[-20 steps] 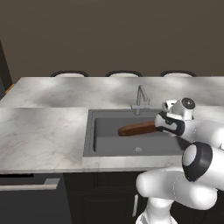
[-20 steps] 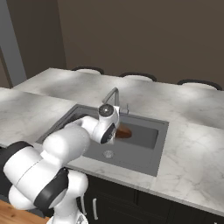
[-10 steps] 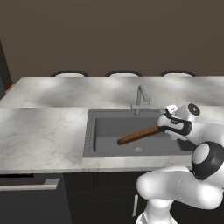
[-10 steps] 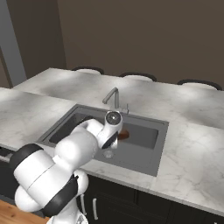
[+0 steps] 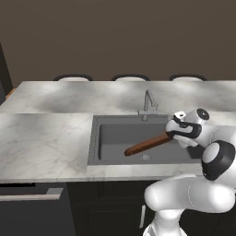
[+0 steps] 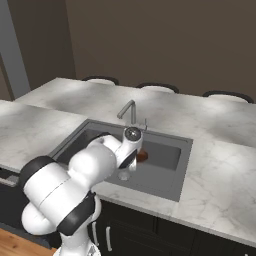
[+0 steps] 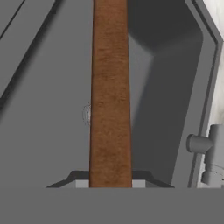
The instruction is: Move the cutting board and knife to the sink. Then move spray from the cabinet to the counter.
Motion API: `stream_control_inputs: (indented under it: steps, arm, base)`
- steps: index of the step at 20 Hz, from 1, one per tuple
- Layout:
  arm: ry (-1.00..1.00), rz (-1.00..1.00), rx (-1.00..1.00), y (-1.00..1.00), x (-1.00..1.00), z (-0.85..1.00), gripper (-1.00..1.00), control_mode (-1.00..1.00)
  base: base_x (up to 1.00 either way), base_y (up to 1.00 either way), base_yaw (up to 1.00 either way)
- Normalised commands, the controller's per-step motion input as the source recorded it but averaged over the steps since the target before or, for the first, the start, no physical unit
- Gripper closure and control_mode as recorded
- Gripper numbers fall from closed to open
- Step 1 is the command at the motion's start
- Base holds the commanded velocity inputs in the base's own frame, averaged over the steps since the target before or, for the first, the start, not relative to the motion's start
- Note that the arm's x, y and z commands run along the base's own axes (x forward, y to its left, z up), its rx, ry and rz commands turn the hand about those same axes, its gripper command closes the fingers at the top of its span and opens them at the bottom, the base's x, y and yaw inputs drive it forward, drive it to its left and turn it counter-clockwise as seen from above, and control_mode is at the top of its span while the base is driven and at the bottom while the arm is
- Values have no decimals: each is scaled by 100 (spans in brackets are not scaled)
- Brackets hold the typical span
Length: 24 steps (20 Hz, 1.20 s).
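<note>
From the left base view I see the white-grey veined marble counter (image 5: 46, 143) first, then the dark grey sink (image 5: 110, 136) with its thin silver faucet (image 5: 147, 103). Over the sink hangs the flat reddish-brown wooden cutting board (image 5: 146, 144). Its far end now dips lower toward the sink floor than a second ago, near the round drain (image 5: 145, 157). At the sink's right edge, my gripper (image 5: 174, 133) is pinching the board's near end tight.
</note>
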Motion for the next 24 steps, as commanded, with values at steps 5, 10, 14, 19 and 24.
stream_control_inputs:
  steps: [5, 10, 14, 19, 24]
  arm:
    - [10, -4, 0, -2, 11, -8, 100, -100]
    - [0, -9, 0, -4, 10, -10, 100, -100]
    - [1, -15, 0, -8, 11, -11, 100, -100]
    - [0, -15, 0, -9, 13, -14, 100, -100]
    - [0, -5, 0, -7, 15, -15, 100, -100]
  base:
    - [0, 0, 0]
    - [0, 0, 0]
    - [0, 0, 0]
    - [0, 0, 0]
    - [0, 0, 0]
